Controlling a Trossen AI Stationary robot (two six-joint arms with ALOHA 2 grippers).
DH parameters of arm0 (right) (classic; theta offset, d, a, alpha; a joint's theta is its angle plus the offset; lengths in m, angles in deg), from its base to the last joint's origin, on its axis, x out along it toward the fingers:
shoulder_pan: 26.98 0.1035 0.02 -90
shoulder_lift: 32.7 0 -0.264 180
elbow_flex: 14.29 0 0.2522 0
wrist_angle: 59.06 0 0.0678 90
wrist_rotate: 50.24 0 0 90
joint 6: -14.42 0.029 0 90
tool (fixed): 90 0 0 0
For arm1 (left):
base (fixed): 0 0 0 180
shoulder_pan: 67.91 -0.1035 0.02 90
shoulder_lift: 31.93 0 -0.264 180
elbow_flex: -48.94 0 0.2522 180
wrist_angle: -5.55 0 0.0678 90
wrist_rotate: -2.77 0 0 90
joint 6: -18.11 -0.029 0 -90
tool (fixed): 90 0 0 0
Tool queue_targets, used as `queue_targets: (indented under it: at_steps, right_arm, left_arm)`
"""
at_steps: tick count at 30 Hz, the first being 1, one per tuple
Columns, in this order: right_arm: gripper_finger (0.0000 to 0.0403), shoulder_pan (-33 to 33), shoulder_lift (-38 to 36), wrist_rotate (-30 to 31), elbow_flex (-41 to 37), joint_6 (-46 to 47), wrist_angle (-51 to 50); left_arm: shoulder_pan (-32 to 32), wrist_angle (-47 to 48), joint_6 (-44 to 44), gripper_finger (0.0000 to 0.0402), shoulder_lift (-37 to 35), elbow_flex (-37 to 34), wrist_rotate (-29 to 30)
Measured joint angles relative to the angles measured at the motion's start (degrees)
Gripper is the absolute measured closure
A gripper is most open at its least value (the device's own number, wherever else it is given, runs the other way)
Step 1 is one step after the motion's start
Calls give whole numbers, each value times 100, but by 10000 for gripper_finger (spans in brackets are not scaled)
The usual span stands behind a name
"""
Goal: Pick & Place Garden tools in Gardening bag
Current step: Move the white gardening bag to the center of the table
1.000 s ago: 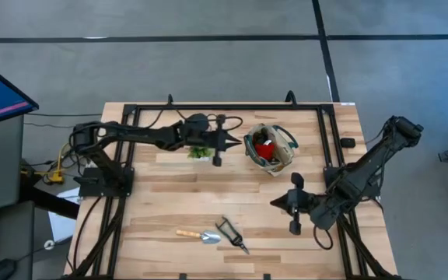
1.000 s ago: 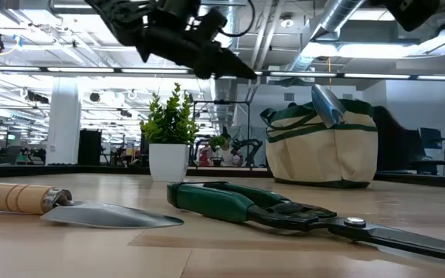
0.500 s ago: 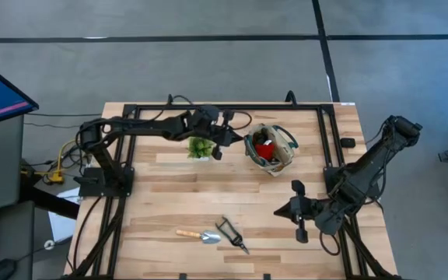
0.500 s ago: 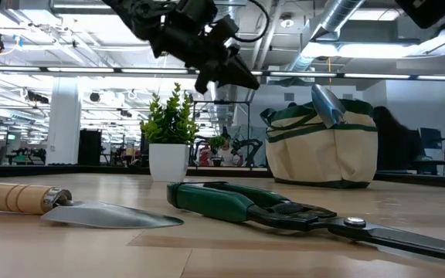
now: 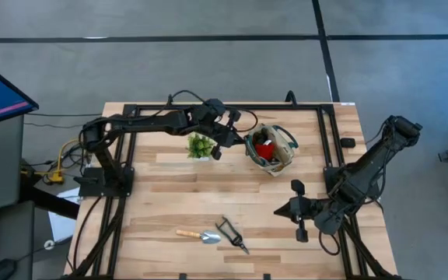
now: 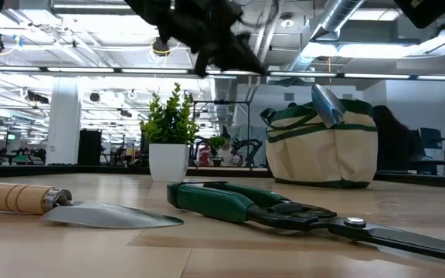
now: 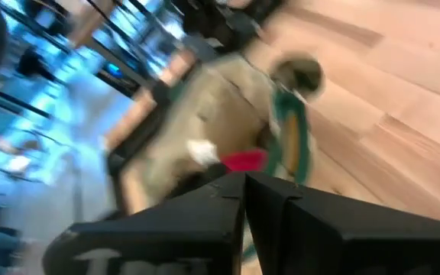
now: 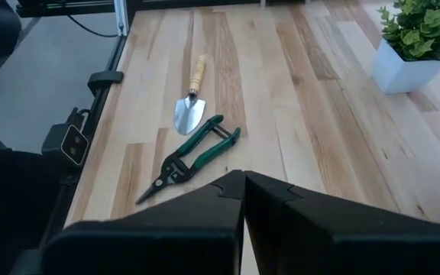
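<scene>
The beige gardening bag (image 5: 269, 148) with green trim stands at the far right of the table. A trowel blade (image 6: 327, 104) and a red piece (image 5: 265, 149) stick out of it. A wooden-handled trowel (image 5: 197, 235) and green-handled pruners (image 5: 231, 235) lie flat near the near edge. They also show in the right wrist view, the trowel (image 8: 192, 103) and the pruners (image 8: 189, 156). My left gripper (image 5: 237, 138) is shut and empty, raised just left of the bag. My right gripper (image 5: 280, 210) is shut and empty, right of the pruners.
A small potted plant (image 5: 201, 145) stands just left of the bag, under my left arm. A black frame rail (image 5: 208, 106) runs round the table top. Bare wood lies between the bag and the two tools.
My left gripper has turned a little and stays beside the bag. My right gripper has shifted a little toward the near edge. The tools and the bag have not moved.
</scene>
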Motion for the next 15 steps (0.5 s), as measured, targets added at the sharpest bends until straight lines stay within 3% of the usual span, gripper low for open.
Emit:
queue_targets:
  at_steps: [4,6,9,15]
  right_arm:
    - [403,0,2,-9,0,0,31]
    - [403,2,2,-15,0,1,39]
    - [403,4,2,-18,0,2,44]
    - [403,-16,2,50,0,0,55]
  left_arm:
    - [59,-52,65,399,504,-15,3]
    - [74,-266,70,399,691,-15,281]
    - [75,-595,163,399,801,-15,621]
    - [168,-904,302,393,798,-15,642]
